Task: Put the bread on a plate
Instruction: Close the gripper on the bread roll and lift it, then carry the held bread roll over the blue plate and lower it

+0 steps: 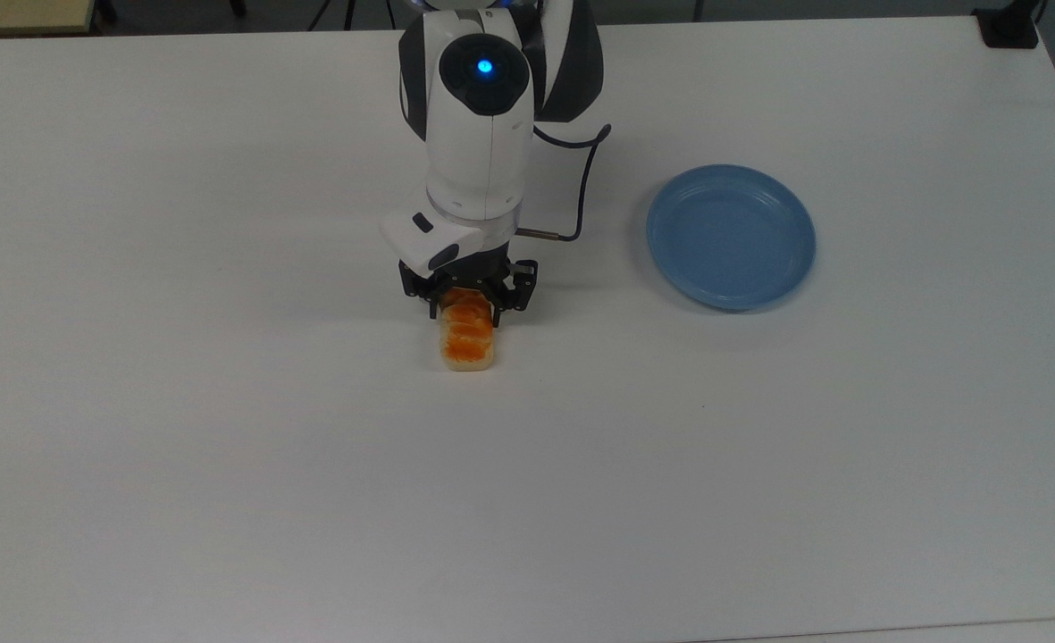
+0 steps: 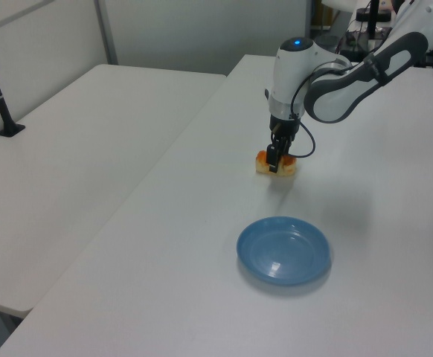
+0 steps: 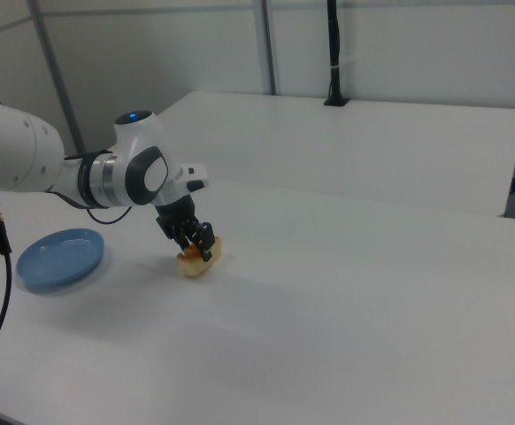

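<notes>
We see the bread (image 1: 465, 338) lying on the white table (image 1: 223, 446), well apart from the blue plate (image 1: 731, 237), which sits off to the top view's right. Our gripper (image 1: 467, 308) is lowered over the far end of the bread, one finger on each long side. Whether the fingers are pressing the bread or just beside it, we cannot tell. The plate holds nothing.

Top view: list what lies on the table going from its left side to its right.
Bread with the pincer down over its far end → plate, standing apart and empty.
</notes>
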Robot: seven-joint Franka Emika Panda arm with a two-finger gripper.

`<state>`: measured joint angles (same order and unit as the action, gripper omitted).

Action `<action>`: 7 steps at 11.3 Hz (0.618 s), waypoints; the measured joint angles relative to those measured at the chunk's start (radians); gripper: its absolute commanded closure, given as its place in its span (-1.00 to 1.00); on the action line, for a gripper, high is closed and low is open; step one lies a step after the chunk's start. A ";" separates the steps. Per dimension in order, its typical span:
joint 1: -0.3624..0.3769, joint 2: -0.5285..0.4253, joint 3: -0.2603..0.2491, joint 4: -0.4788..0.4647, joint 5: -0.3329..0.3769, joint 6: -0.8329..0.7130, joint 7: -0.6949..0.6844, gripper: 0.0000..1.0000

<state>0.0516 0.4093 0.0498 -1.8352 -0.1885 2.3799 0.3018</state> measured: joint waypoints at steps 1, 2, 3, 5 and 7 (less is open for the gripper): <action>0.000 -0.007 0.000 0.008 0.000 0.000 0.002 -0.05; -0.001 -0.017 0.000 0.016 0.000 0.000 0.002 -0.04; -0.001 -0.027 0.000 0.017 0.000 0.000 0.002 -0.04; -0.002 -0.049 -0.001 0.018 0.000 -0.029 0.002 -0.03; -0.002 -0.109 -0.001 0.024 0.000 -0.132 0.000 0.01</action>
<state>0.0498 0.3003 0.0493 -1.8114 -0.1885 2.2475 0.3014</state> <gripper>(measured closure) 0.480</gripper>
